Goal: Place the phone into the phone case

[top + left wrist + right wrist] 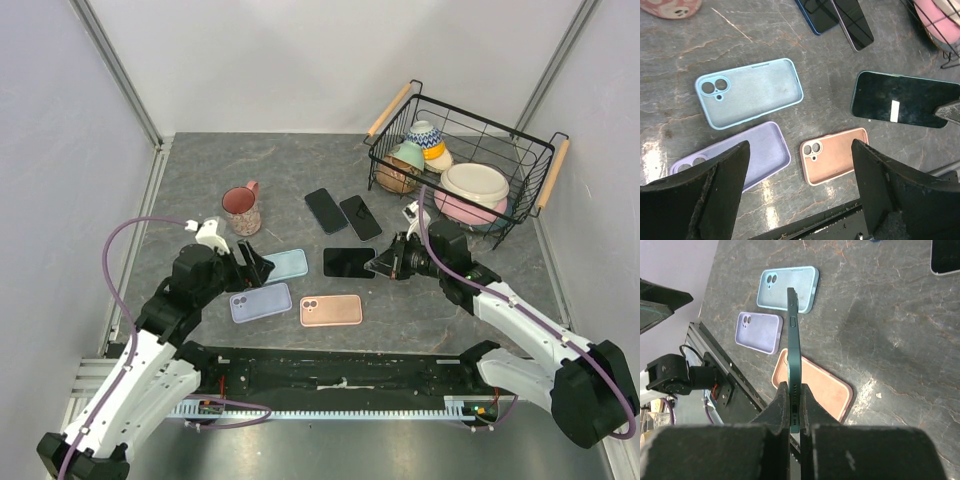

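My right gripper (pixel 388 262) is shut on the short end of a dark teal phone (pixel 350 262), which lies level and low over the table. In the right wrist view the phone (pixel 794 360) shows edge-on between my fingers (pixel 781 405), with the pink case (pixel 822 387) below it. A light blue case (pixel 286 264), a purple case (pixel 260 302) and the pink case (pixel 331 310) lie open side up. My left gripper (pixel 800 150) is open and empty by the light blue case and the purple case. The phone (pixel 905 100) shows at the right of that view.
Two more dark phones (pixel 326 210) (pixel 360 217) lie behind the held phone. A pink mug (pixel 241 209) stands at the back left. A black wire basket (pixel 540 160) with bowls sits at the back right. A black rail (pixel 340 365) runs along the near edge.
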